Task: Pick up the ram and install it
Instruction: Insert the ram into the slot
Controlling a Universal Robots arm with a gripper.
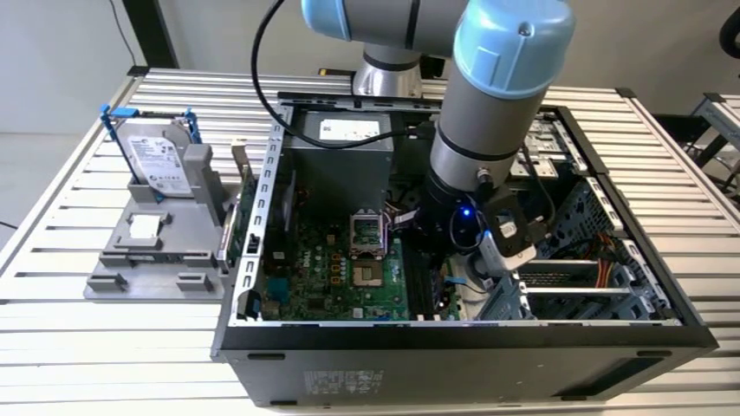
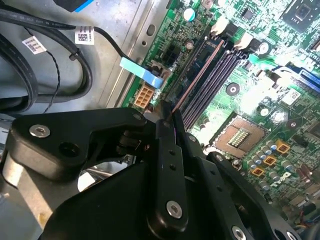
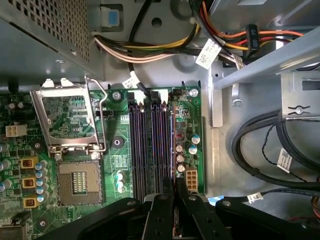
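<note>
The ram (image 2: pixel 197 75) shows edge-on as a thin dark stick with a reddish edge. It stands over the outermost of the long black motherboard slots (image 3: pixel 147 150), the one beside the capacitors. My gripper (image 2: pixel 170 122) is shut on the ram's middle, black fingers pressed on both flat sides. In the first wrist view the ram (image 3: pixel 172 150) runs along the slot up from the gripper (image 3: pixel 173 197). Whether it is fully seated I cannot tell. In the exterior view the arm reaches down into the open computer case (image 1: pixel 249 260), and its wrist hides the ram.
A silver hard drive (image 1: pixel 156 160) with blue rails stands in a grey fixture (image 1: pixel 151 260) at the exterior view's left. Inside the case are the power supply (image 1: pixel 341 152), an open processor socket (image 3: pixel 75 180), cable bundles (image 3: pixel 260 145) and the drive cage (image 1: pixel 578 286).
</note>
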